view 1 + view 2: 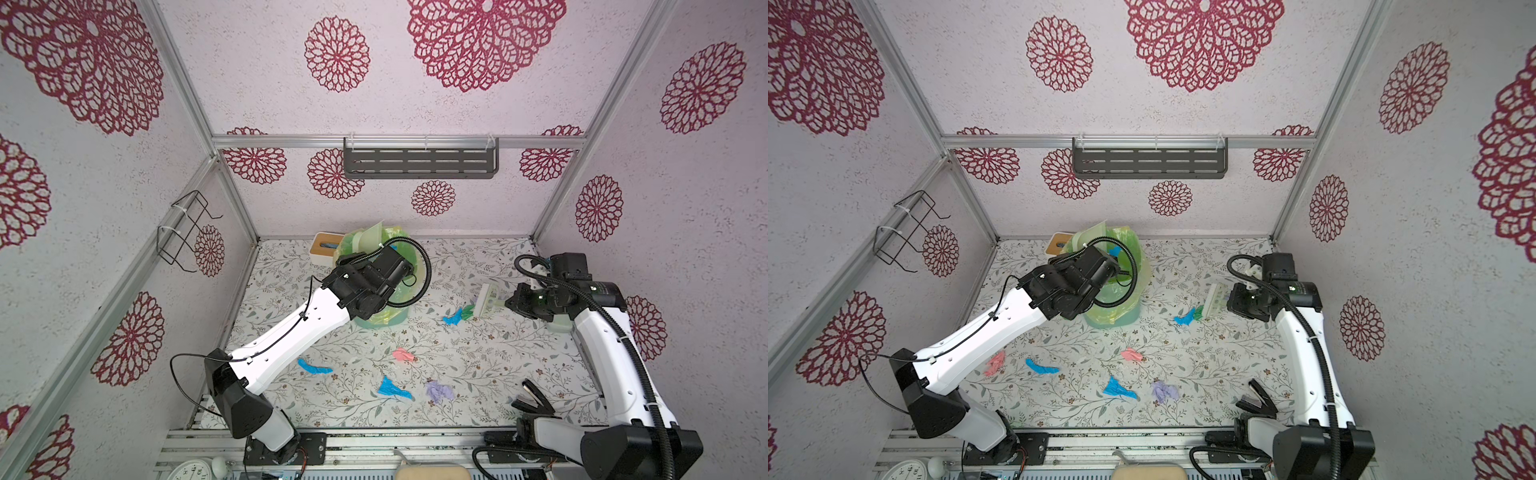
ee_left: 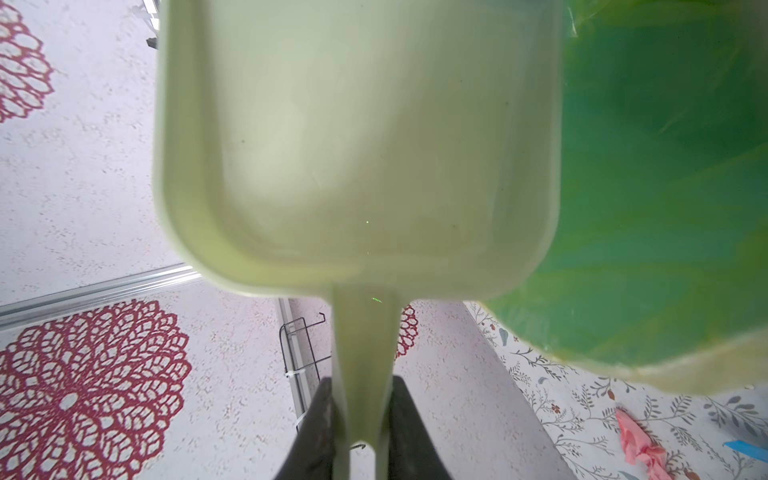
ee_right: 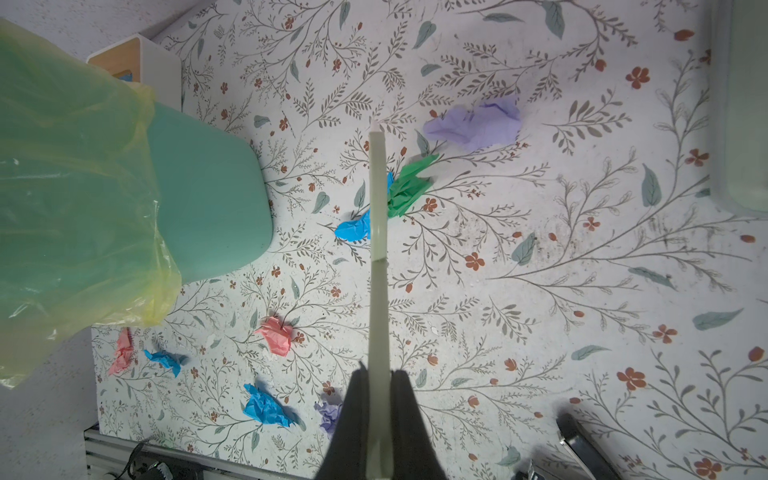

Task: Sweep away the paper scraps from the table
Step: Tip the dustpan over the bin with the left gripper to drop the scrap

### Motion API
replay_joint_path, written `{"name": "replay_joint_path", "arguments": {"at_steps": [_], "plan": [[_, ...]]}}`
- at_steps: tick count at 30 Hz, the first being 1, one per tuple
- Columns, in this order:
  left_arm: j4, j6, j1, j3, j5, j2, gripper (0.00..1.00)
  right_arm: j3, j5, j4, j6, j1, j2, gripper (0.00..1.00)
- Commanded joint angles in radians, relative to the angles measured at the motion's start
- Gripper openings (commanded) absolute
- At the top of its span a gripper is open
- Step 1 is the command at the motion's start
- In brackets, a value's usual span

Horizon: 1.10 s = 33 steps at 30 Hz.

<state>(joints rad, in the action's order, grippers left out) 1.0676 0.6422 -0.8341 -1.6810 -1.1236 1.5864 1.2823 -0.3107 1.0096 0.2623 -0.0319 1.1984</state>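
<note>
The left claw (image 2: 359, 388) is clamped tight on the handle of a pale green dustpan (image 2: 357, 145). It holds the pan tipped up over the mouth of a teal bin (image 1: 390, 322) that stands toward the far edge of the desk (image 1: 478, 357), left of the middle. A yellow-green liner (image 3: 62, 166) is draped over the bin's rim. A white box (image 1: 322, 249) with a wooden top sits just left of the bin, against the far edge. Toward the right edge, the right claw (image 3: 380, 374) is closed on the thin handle of a small brush (image 1: 488, 300). The brush head is just beside a green scrap (image 1: 467, 311) and a blue scrap (image 1: 453, 318) that lie against each other; I can't tell whether the bristles touch them. A lilac scrap (image 3: 473, 124) lies close by. The other paper scraps lie loose on the desk: a pink scrap (image 1: 403, 355) near the middle, another pink piece (image 1: 994, 363) by the left edge beside the left arm, a long blue piece (image 1: 313, 368) next to it, and a crumpled blue piece (image 1: 392, 388) and a larger lilac piece (image 1: 438, 390) toward the near edge. A black stapler (image 1: 536, 395) lies near the front right corner.
</note>
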Motion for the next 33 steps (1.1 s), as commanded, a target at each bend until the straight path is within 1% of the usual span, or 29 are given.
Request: {"name": "replay_joint_path", "arguments": {"at_steps": [1,9,12,19,24,29,31,33], "plan": [[-0.058,0.034,0.006,0.011,-0.035,-0.028,0.07,0.017,-0.008,-0.003,-0.012,0.004,-0.015,0.00],[-0.052,0.022,0.015,0.005,-0.037,-0.048,0.07,0.017,-0.009,-0.003,-0.014,0.004,-0.017,0.00],[-0.045,-0.001,0.015,-0.015,-0.023,-0.050,0.07,0.013,-0.005,-0.003,-0.015,0.005,-0.019,0.00],[0.013,-0.116,-0.007,-0.175,0.042,-0.015,0.07,0.013,0.052,0.007,-0.031,0.004,-0.032,0.00],[0.020,-0.182,-0.059,-0.303,0.125,0.033,0.07,0.027,0.114,0.030,-0.044,0.004,-0.037,0.00],[0.028,-0.280,-0.128,-0.411,0.260,0.091,0.07,0.038,0.168,0.053,-0.062,0.006,-0.042,0.00],[0.031,-0.328,-0.149,-0.438,0.328,0.110,0.07,0.045,0.191,0.061,-0.071,0.007,-0.042,0.00],[0.028,-0.357,-0.163,-0.447,0.372,0.118,0.07,0.051,0.207,0.065,-0.079,0.007,-0.042,0.00]]}}
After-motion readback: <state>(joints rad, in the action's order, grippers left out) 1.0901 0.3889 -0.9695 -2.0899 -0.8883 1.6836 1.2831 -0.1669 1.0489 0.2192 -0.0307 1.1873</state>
